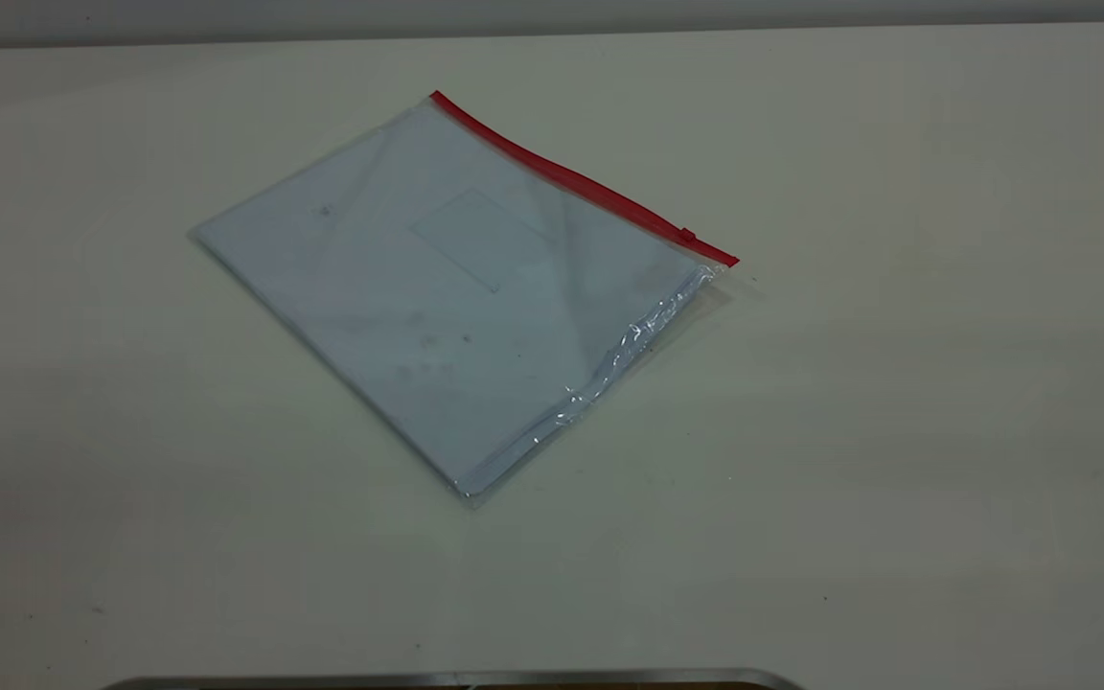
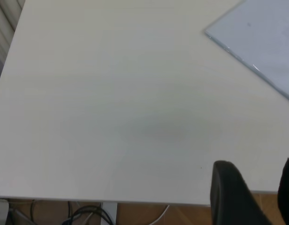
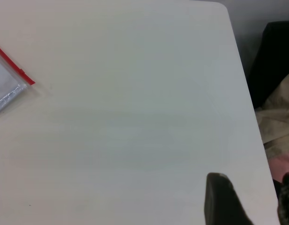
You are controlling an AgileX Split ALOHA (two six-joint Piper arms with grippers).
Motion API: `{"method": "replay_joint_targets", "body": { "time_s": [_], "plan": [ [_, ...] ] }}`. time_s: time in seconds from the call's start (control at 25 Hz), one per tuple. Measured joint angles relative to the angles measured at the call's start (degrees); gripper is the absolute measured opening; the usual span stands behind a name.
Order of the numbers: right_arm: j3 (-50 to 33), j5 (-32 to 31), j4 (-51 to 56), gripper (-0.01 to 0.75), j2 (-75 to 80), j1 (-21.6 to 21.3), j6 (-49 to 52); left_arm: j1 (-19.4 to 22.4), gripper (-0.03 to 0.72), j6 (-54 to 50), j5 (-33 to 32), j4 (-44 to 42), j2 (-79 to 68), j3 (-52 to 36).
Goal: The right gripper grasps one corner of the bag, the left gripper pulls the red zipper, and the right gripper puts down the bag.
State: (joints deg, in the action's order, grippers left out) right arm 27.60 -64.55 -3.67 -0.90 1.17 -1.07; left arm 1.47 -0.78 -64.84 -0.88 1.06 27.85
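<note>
The bag (image 1: pixel 456 297) is lying flat on the surface (image 1: pixel 897 431), its red zipper (image 1: pixel 581 182) along the far edge, well apart from both arms. The left pincer (image 2: pixel 254 197) is hanging released over bare surface; the right pincer (image 3: pixel 228 204) is released too. With the corner (image 1: pixel 720 264) hugging the surface, fingers are likely skidding over slick plastic or pushing the bag away.

a pale counter (image 1: pixel 897 402) is seen, on which the bag (image 1: pixel 437 316) is laid flat, red zipper (image 1: pixel 581 182) along its far edge.
</note>
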Motion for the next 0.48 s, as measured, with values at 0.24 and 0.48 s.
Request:
{"method": "replay_joint_targets", "body": {
  "time_s": [0.24,0.48],
  "plan": [
    [0.0,0.1,0.5,0.33,0.0,0.0,0.0,0.0,0.316,-0.1,0.0,0.4,0.0,0.0],
    [0.8,8.8,8.3,0.345,7.7,0.0,-0.8,0.0,0.316,-0.1,6.2,0.9,-3.7,1.1]
  ]
}}
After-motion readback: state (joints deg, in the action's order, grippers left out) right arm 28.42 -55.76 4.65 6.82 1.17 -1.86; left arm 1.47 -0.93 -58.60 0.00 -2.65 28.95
